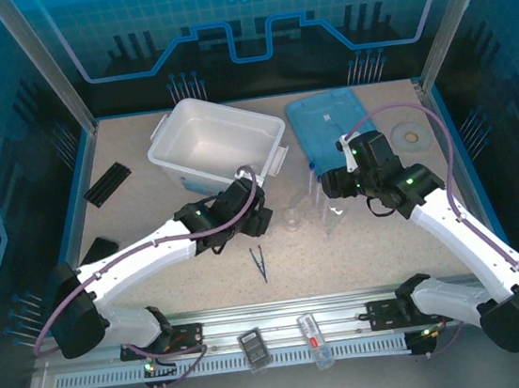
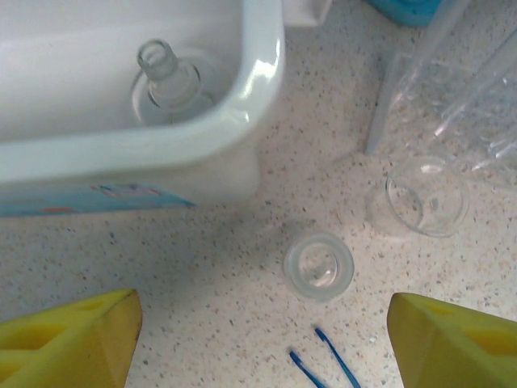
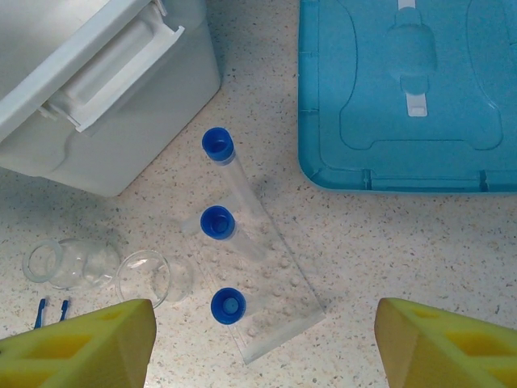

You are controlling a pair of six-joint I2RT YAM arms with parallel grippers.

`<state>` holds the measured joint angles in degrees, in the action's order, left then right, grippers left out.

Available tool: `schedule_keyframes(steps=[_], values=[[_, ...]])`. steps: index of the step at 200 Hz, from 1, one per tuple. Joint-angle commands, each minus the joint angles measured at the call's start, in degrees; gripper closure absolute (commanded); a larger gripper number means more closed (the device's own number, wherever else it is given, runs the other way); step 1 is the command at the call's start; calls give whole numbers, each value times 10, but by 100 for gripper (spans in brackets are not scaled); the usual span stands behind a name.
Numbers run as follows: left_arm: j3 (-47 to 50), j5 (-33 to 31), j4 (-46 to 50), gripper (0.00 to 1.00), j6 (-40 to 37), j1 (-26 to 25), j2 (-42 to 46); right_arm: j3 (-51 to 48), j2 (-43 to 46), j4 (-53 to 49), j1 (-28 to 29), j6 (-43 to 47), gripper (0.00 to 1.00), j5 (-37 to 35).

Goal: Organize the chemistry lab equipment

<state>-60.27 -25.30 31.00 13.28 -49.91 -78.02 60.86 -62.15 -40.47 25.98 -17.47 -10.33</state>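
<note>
bin (image 1: 210,134): rear-centre of tabletop (image 1: 343,259).
lid (image 1: 332,128): flat on tabletop, just R of bin, not touching.
rack (image 3: 275,291): on tabletop, front-R of bin, nr its R-end handle.
tubes (image 3: 217,221): 3 standing in rack, row runs front-to-back, rear one nearest bin.
dish (image 3: 153,279): on tabletop, before bin's R end, near.
loose flask (image 3: 69,263): on tabletop, before bin's front wall, near.
binned flask (image 2: 166,77): in bin, by a near corner.
tweezers (image 1: 259,262): on tabletop, before bin, well apart.
strip (image 1: 108,182): on tabletop, L of bin, apart.
ring (image 1: 412,134): on tabletop, far R of bin.
</note>
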Motion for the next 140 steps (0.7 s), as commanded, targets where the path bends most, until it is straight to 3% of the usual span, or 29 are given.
schedule_keyframes(steps=[1,140], values=[[15,-11,-17,20,31,-6,9,13,-6,-3,7,8,27,-8],[-6,43,-55,21,46,-1,-117,-1,9,-8,6,0,27,-16]])
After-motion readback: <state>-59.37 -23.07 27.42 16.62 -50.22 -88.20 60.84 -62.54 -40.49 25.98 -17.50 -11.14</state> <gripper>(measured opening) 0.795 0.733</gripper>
